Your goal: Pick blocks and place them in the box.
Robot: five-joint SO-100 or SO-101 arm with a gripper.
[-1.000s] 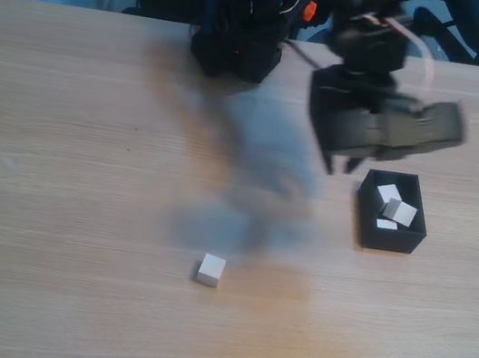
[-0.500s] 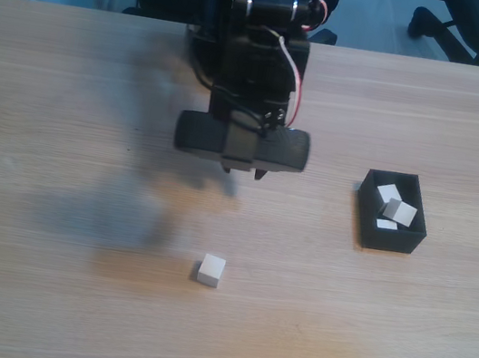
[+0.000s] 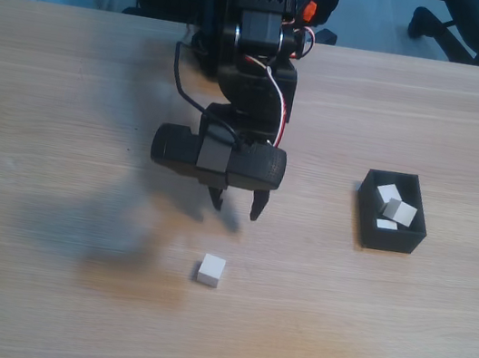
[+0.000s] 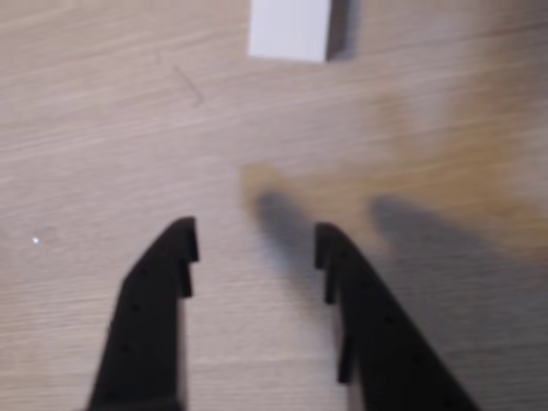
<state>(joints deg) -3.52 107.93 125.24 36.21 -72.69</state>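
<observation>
The gripper hangs with fingers parted and empty, bare wood-grain table between them. One matte white block lies just ahead of the fingertips, unobstructed. Off to the side, the thin-walled black box holds what look like three more cubes.

We seem to be in an office: a wide light wood-laminate desk fills the fixed view, and beyond its far edge we see the black wheeled base of a swivel chair on blue-grey flooring.
</observation>
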